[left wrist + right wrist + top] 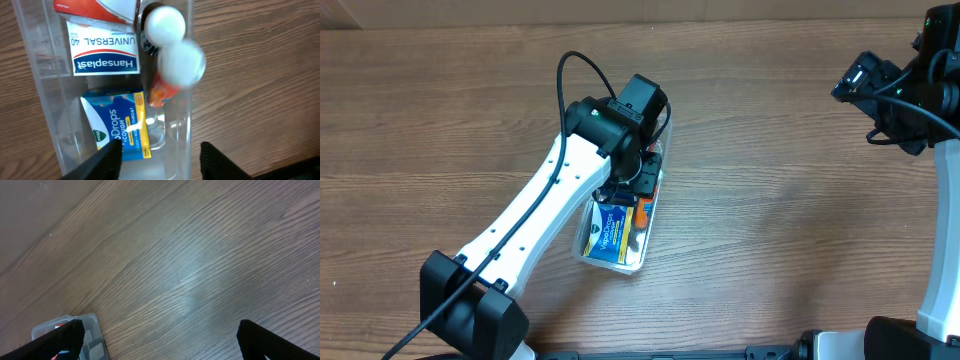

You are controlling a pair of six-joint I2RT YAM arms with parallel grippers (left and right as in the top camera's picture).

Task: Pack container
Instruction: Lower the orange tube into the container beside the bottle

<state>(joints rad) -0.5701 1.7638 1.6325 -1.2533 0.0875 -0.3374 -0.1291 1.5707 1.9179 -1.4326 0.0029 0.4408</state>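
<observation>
The clear plastic container [623, 266] lies mid-table, long and narrow. It holds a blue cough-drops box [612, 230], a white Hansaplast box [104, 49] and an orange item with blurred white rounded parts [161, 93]. My left gripper [638, 182] hovers over the container, open and empty. In the left wrist view the left gripper [162, 162] has one finger over the blue box [117, 125] and the other outside the container's wall [189, 125]. My right gripper [880, 85] is raised at the far right, open and empty [167, 345].
Bare wooden tabletop [780, 200] surrounds the container. The right wrist view shows one container corner [92, 330] at its lower left. The right arm's base stands at the bottom edge, right of centre.
</observation>
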